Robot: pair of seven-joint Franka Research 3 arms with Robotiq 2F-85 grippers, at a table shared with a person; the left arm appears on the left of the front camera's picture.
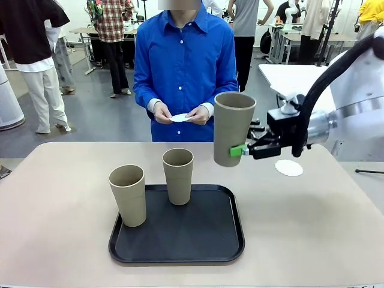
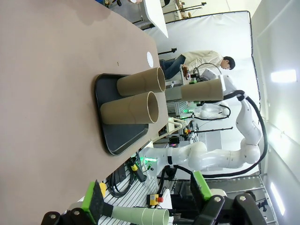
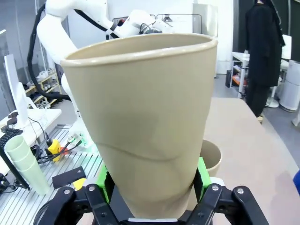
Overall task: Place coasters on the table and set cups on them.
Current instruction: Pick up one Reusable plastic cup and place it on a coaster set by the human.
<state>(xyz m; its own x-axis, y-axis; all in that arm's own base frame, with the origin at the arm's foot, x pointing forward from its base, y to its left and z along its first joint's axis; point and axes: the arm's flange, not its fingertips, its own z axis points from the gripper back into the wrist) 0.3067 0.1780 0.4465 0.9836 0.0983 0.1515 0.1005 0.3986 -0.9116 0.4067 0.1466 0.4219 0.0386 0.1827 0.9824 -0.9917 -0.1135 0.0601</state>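
So the right end effector [image 1: 237, 150] has clamped onto one tan cup [image 1: 233, 125], pinching it low down near the base with the green pads on either side. The cup is upright and up in the air, clear of the worktop [image 1: 312, 228], hanging just past the right back corner of the black tray [image 1: 237, 240]. From the right wrist camera the cup wall sits right between the two fingers, rim pointing away.

One lacy white coaster [image 1: 288, 168] lies flat on the right part of the worktop, a little to the right of the lifted cup and partly under the arm.

The two other cups are on the tray: one [image 1: 128, 195] near the middle of the left edge, the other [image 1: 178, 176] toward the back edge, apart from each other.

The left end effector [image 2: 147, 194] has its jaws spread wide, looking across the worktop at the tray from well away.

The person in the blue shirt [image 1: 185, 66] stands at the far side holding a second coaster [image 1: 180, 117] in both hands at waist height.
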